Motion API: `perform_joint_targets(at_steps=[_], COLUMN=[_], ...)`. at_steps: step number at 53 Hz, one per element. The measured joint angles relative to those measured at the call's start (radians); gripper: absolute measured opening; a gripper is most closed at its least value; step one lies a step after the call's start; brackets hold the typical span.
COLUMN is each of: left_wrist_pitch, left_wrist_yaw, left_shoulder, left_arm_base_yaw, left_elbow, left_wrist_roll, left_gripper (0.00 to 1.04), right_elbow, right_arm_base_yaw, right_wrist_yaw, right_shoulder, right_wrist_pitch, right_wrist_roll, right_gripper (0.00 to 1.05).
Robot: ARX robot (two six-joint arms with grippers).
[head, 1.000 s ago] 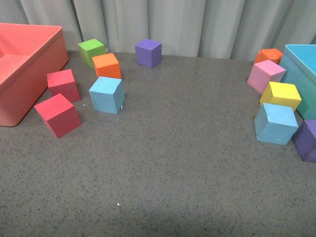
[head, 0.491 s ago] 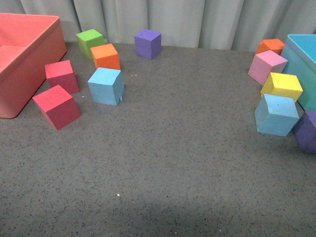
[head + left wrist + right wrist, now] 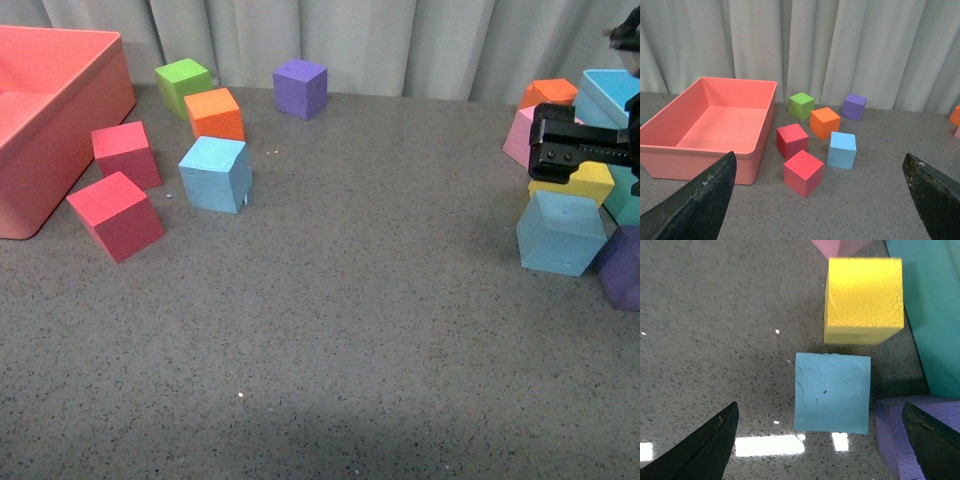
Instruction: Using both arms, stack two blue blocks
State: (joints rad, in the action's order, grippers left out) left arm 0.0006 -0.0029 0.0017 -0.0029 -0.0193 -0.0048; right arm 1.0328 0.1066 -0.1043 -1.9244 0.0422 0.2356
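**My right pincer (image 3: pixel 820 405) and left pincer (image 3: pixel 819 156): both spread wide, both empty.**
The right blue block (image 3: pixel 560 232) lies at the right edge of the front frame. It is just beside the yellow block (image 3: pixel 572 185) and a purple block (image 3: pixel 625 275), and my right pincer hangs above it. The left blue block (image 3: pixel 214 174) sits upper left, well apart, beside the orange block (image 3: pixel 215 113) and near the red bin (image 3: pixel 60 110).
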Motion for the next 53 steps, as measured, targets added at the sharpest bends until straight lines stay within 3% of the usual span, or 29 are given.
perform_joint_targets(at_steps=[35,46,53], left_wrist_pitch=[0.0,0.0,0.0], left_wrist_yaw=[0.0,0.0,0.0], left_shoulder=[0.0,0.0,0.0], left_arm_base_yaw=[0.0,0.0,0.0], left_elbow=[0.0,0.0,0.0], left_wrist_roll=[0.0,0.0,0.0], left_gripper=[0.98,0.98,0.98], right_elbow=[0.181,0.208,0.211], right_arm_base_yaw=[-0.019,-0.019,-0.014], right_wrist_yaw=[0.042,0.034,0.039], right_shoulder=[-0.241,-0.258,-0.254], right_wrist_pitch=[0.111,0.143,0.15], right_wrist_roll=[0.049,0.05,0.05], right_gripper=[0.95,0.57,0.47])
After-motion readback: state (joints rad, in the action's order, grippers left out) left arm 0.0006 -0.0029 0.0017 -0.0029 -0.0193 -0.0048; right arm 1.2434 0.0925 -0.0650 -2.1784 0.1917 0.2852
